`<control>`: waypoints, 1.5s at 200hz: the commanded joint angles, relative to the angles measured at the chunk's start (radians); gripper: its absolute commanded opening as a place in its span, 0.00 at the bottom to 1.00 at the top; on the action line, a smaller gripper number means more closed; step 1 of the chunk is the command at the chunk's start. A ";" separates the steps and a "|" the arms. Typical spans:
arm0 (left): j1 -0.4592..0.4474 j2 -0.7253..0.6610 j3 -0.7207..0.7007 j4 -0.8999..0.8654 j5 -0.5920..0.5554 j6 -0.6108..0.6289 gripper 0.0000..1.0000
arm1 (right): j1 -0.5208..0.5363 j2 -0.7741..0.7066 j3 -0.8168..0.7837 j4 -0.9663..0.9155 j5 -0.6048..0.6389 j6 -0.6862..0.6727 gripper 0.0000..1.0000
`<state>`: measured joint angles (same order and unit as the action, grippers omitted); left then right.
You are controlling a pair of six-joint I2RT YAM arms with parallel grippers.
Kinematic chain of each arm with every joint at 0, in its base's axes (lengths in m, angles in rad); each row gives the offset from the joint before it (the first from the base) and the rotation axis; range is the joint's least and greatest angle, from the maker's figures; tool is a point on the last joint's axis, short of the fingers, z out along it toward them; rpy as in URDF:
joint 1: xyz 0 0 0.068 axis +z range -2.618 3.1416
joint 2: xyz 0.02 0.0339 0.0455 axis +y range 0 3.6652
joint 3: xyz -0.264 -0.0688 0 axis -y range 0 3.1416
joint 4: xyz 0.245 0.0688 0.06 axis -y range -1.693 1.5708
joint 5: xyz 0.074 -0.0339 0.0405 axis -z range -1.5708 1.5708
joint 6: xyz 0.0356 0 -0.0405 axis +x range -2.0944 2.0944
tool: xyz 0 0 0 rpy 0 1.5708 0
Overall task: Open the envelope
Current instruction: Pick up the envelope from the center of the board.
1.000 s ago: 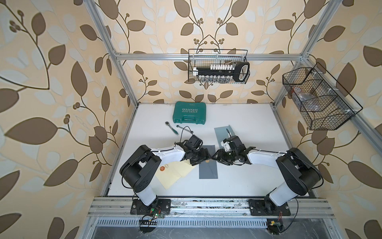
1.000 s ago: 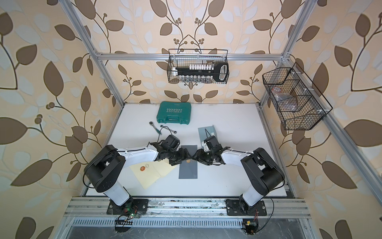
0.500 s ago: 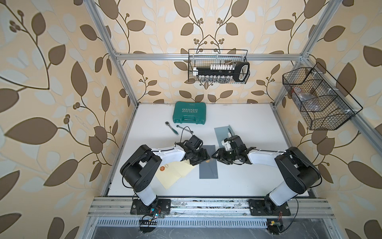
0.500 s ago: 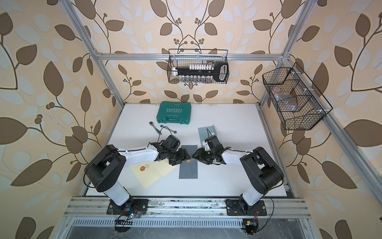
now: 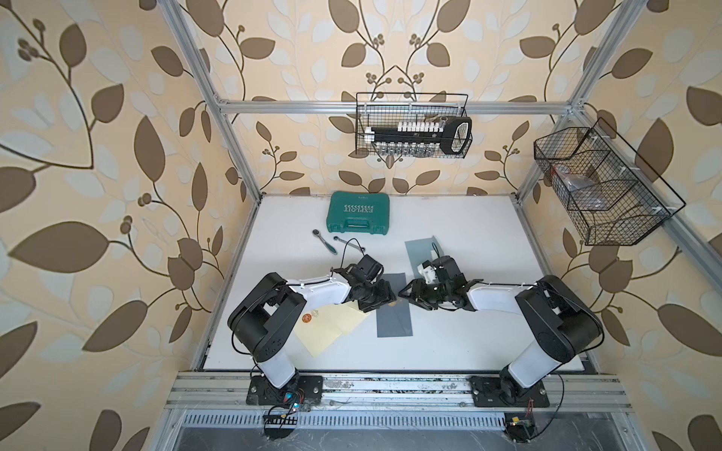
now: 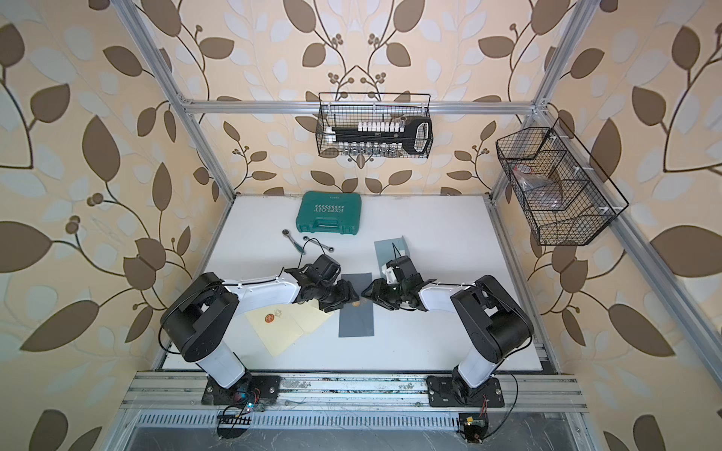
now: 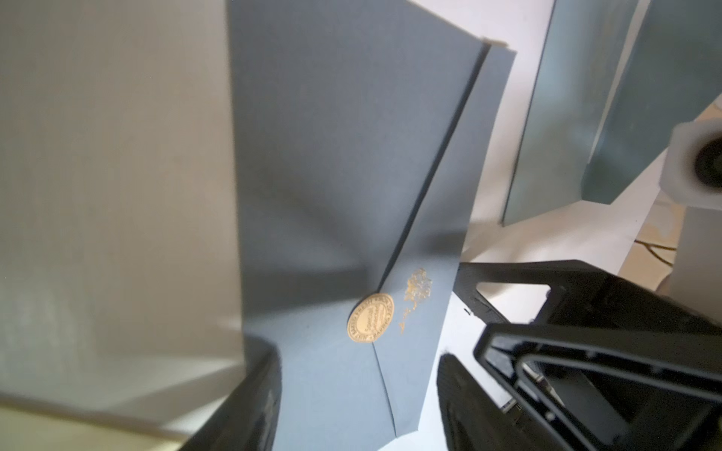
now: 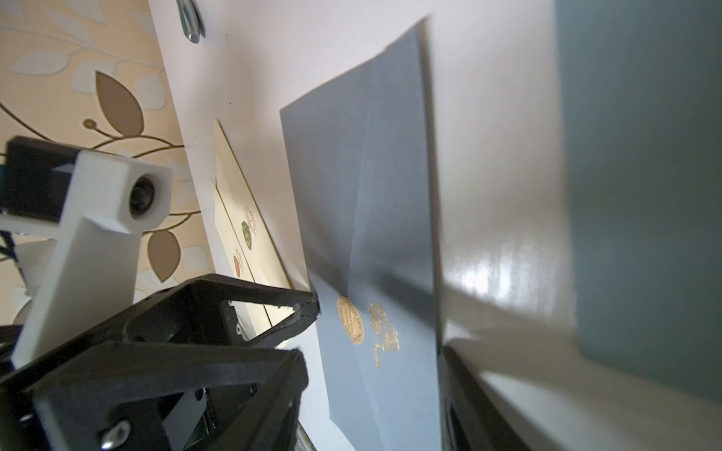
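Left wrist view is showing the grey envelope (image 7: 332,175) lying flat on the white surface (image 7: 496,136), flap side up, with a round gold seal (image 7: 370,318) holding down its pointed flap tip. In both top views it is lying mid-surface (image 5: 394,322), between the two arms.

It is looking thin, light and floppy. Paper like this is likely to slide on the smooth surface, and to crease or tear under a hard pull. The best hold is probably the loose flap edge beside the seal, while the body is being pinned elsewhere.

The left fingers (image 7: 258,398) are standing apart and gripping nothing, with the sealed middle lying in the gap between them. The right fingers (image 7: 469,289) are also apart and empty. One tip is sitting just beside the opposite long edge, but whether it is touching the paper is not clear.
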<state>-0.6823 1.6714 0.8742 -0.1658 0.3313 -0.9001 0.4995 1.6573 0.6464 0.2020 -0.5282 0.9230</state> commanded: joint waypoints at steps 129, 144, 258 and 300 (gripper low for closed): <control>-0.015 0.013 0.022 -0.040 -0.017 0.017 0.66 | 0.001 -0.002 -0.038 0.067 -0.046 0.020 0.50; -0.015 0.013 0.022 -0.041 -0.016 0.017 0.65 | 0.001 0.000 -0.039 0.067 -0.043 0.020 0.50; -0.015 0.016 0.016 -0.037 -0.018 0.015 0.65 | -0.006 0.023 -0.051 0.043 0.000 0.013 0.52; -0.015 0.021 0.019 -0.035 -0.015 0.015 0.65 | -0.007 0.032 -0.071 0.123 -0.028 0.024 0.51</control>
<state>-0.6823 1.6733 0.8780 -0.1757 0.3313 -0.8967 0.4957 1.6650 0.6086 0.2882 -0.5411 0.9421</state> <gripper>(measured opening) 0.648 0.515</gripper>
